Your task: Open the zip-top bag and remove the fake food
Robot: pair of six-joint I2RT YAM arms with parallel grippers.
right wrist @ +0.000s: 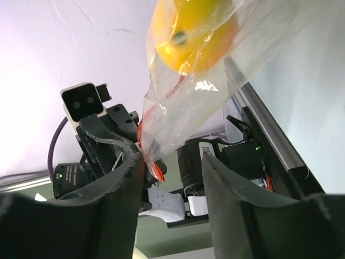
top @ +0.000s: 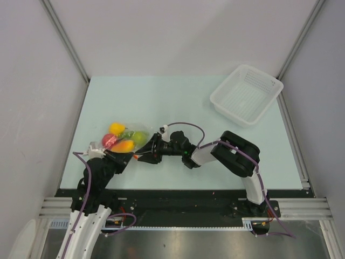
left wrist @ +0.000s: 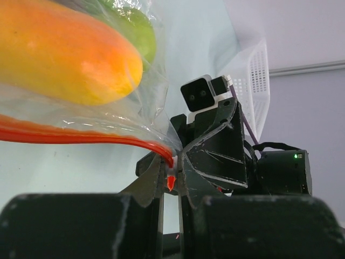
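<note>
On the table (top: 188,102), toward 8 o'clock: the zip-top bag (top: 125,141) lies with the fake food (top: 117,128) sealed inside; yellow, red, green and orange-yellow pieces show through the clear plastic.
Zip strip (left wrist: 81,137): an orange-red line along the bag's mouth, on its 5 o'clock edge facing the arms. It reads as one unbroken line in the left wrist view, so the mouth looks shut.
Left gripper (top: 125,157): at the bag's 6 o'clock. In its own view only a thin slit shows between the fingers, and the red end of the strip sits in that slit. It is actually pinched.
Right gripper (right wrist: 172,162): at the bag's 4 o'clock, nose to nose with the left one. Its fingers stand apart on either side of the bag's hanging corner. One pad touches the plastic and the other is clear of it, so it has hold of nothing.
White basket (top: 215,102): at 2 o'clock, well apart from the bag.
Step in hand: getting both grippers onto the mouth; opening has probably not begun and no fruit is out.
Next move calls for: each gripper to take a separate lip of the mouth. They then pull toward opposite sides, gently, since the thin plastic could slip out of the grip.
</note>
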